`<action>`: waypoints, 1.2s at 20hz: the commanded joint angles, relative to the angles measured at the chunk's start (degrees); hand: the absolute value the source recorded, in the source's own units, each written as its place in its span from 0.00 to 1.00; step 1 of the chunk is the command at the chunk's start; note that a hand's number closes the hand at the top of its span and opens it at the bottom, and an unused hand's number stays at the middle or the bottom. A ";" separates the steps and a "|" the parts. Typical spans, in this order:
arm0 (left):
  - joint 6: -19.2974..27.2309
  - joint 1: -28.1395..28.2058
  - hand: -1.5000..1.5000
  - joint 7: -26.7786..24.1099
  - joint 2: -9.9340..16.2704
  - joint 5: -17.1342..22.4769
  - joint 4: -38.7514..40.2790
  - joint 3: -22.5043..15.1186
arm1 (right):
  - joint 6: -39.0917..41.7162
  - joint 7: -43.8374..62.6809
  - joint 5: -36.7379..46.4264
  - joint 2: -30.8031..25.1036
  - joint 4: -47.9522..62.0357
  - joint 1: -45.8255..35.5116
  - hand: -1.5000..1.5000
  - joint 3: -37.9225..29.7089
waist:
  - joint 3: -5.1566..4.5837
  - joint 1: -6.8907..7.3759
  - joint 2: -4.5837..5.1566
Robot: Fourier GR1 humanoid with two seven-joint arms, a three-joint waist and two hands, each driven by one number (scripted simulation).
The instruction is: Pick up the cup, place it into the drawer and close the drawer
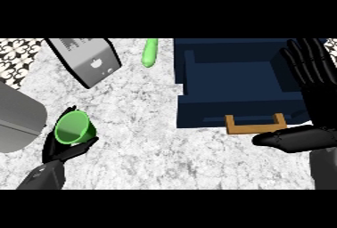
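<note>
Green cup (71,128) in curled left hand (66,149)

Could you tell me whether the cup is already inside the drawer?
No, the left hand holds the cup over the counter, apart from the drawer.

Speckled white-grey marble counter top (151,133) fills the frame.
A black-and-white patterned tile strip (16,55) shows at upper left; a brushed-metal box-shaped toaster (85,60) sits beside it.

Glossy green plastic cup (71,127), speckled stone counter (145,133), brushed metal toaster (85,60), wooden drawer handle (255,124)
</note>
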 commanded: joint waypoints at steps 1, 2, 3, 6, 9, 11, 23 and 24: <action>-7.87 1.49 1.00 -6.95 -1.80 -0.21 -0.92 -0.55 | -0.36 0.80 0.49 0.44 -1.93 1.60 0.00 0.73 | -0.05 -0.36 -0.02; -4.55 -0.62 1.00 -6.59 -0.55 -0.51 -2.17 -0.61 | 0.62 1.51 -0.51 -0.83 -2.85 2.22 0.00 -0.28 | 0.04 -0.36 -0.17; 1.14 0.30 1.00 -10.20 -2.13 -1.28 -3.07 -0.85 | 1.11 -2.36 -0.11 -0.65 1.89 0.36 0.00 -0.94 | 0.01 -0.01 0.28; 11.56 0.66 1.00 -13.26 -2.43 -1.28 -4.86 0.33 | 1.01 -1.65 -0.05 -0.95 1.73 -0.06 0.00 -1.04 | 0.06 0.32 0.18; 11.01 -0.62 1.00 -13.91 -0.38 0.12 -5.47 2.24 | 0.51 -2.70 -0.03 0.28 1.44 1.45 0.00 -0.78 | 0.08 0.16 0.01; 13.02 -0.25 1.00 -16.27 -3.01 0.23 -5.26 2.70 | 0.34 -1.05 0.84 0.60 -2.45 3.54 0.00 0.86 | 0.06 -0.34 -0.13; 4.28 -7.99 1.00 -11.11 -9.66 -1.85 -12.79 -3.18 | 1.14 -1.14 -0.20 -1.48 0.96 1.43 0.00 -2.00 | 0.32 1.43 -0.79; 3.80 -8.60 1.00 -8.18 -9.99 -1.67 -14.31 -3.87 | 1.81 2.47 -3.44 -3.47 -0.51 0.69 0.00 -4.62 | 0.36 1.61 -1.06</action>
